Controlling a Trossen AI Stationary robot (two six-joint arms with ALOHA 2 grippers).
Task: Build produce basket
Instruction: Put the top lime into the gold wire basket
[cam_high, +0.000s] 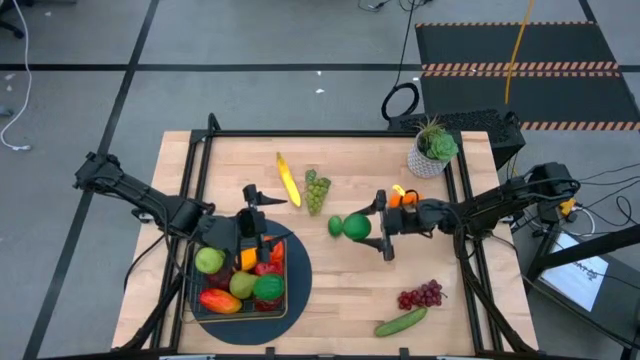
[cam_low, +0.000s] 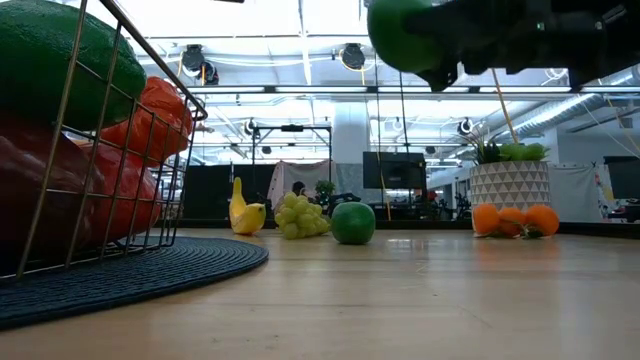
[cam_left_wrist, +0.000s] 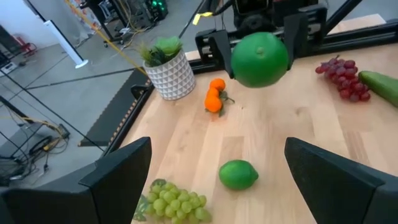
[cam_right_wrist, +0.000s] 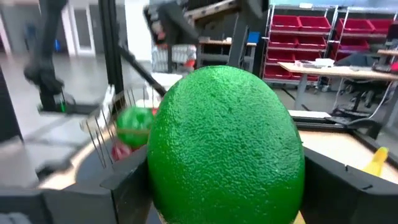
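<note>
Right gripper (cam_high: 372, 226) near the middle of the table, clamped on a round green lime (cam_high: 357, 226) and lifted clear of the wood, as seen in the low view where the fruit hangs high above the tabletop. Second lime (cam_high: 335, 227) just beside it, resting on the table. Left gripper (cam_high: 252, 222) over the far edge of the basket (cam_high: 282, 276), fingers spread wide and carrying nothing. Basket sitting on a round dark mat (cam_high: 298, 290) at the near left of the table, already loaded with a green apple or pear, a red and yellow fruit, a red pepper or apple, something orange and a green piece; exact kinds hard to tell from above. Roughly half done, by the look of it. Left on the table: yellow banana (cam_high: 288, 180) and green grapes (cam_high: 317, 190) toward the far side, small oranges (cam_high: 401, 197) partly hidden behind the right arm, purple grapes (cam_high: 422, 294) and a cucumber (cam_high: 401, 321) at the near right. Potted plant (cam_high: 432, 148) at the far right corner, not part of the load. Next, most likely: carrying the held lime across to the basket, then fetching the remaining pieces one at a time.
</note>
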